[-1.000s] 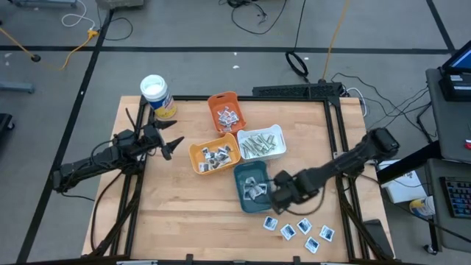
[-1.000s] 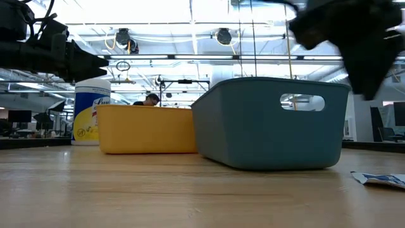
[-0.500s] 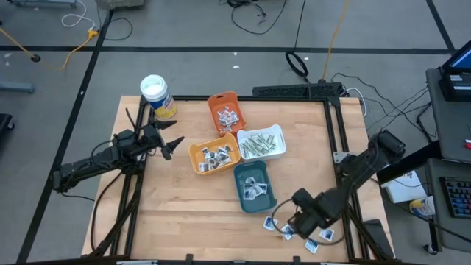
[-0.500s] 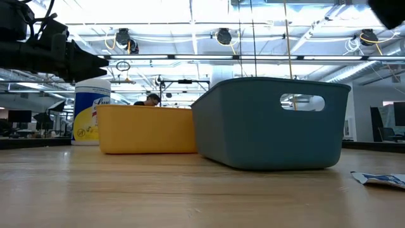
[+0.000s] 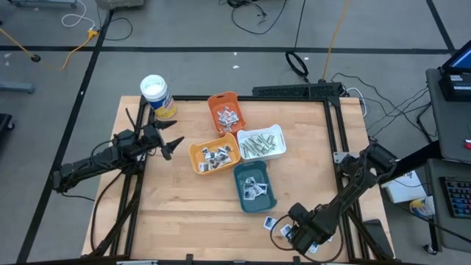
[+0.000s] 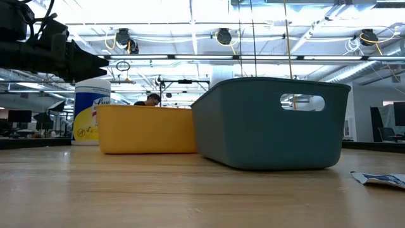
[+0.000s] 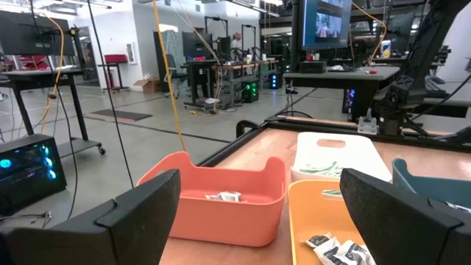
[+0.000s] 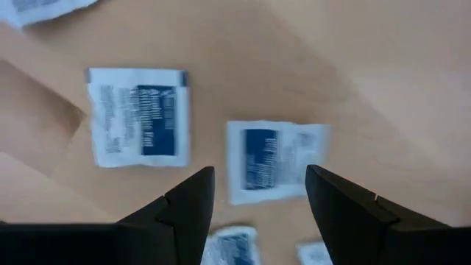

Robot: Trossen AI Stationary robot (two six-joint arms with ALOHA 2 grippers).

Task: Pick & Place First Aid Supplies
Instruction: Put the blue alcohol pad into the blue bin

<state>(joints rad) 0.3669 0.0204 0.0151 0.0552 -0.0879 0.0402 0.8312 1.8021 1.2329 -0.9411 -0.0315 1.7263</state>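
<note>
Loose white sachets with blue print lie on the table near its near edge, right of centre: one shows beside my right gripper, which hangs over the others. In the right wrist view that gripper is open, pointing down. One sachet lies flat between its fingers and another lies to one side. More sachets fill the teal tray, the yellow tray and the orange tray. Pale strips lie in the white tray. My left gripper waits open, left of the yellow tray.
A white-lidded canister with a yellow label stands at the far left corner. The four trays cluster at the table's centre. In the low view the teal tray and yellow tray stand side by side, and a sachet lies at the right.
My right gripper has moved from beside the teal tray toward the table's near edge and now hangs over the loose sachets. It has left the low view. The sachets and trays have kept their places.
</note>
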